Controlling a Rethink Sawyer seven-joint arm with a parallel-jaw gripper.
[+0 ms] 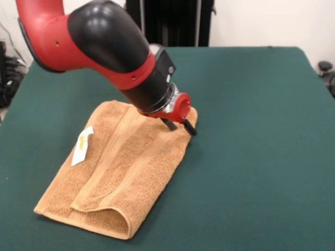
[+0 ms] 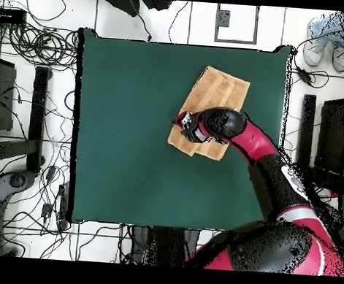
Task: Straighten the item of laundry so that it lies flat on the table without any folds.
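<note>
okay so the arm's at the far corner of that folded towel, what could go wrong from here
1. The end effector sits right at the towel's corner edge; it may catch only one layer, leaving the fold.
2. The towel is doubled over, with a loop at its near end; dragging could slide the whole stack across the table instead of opening it.

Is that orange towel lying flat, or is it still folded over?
Still folded: the towel is doubled over, with a rounded fold at its near corner and a layer edge running along its length.
</note>
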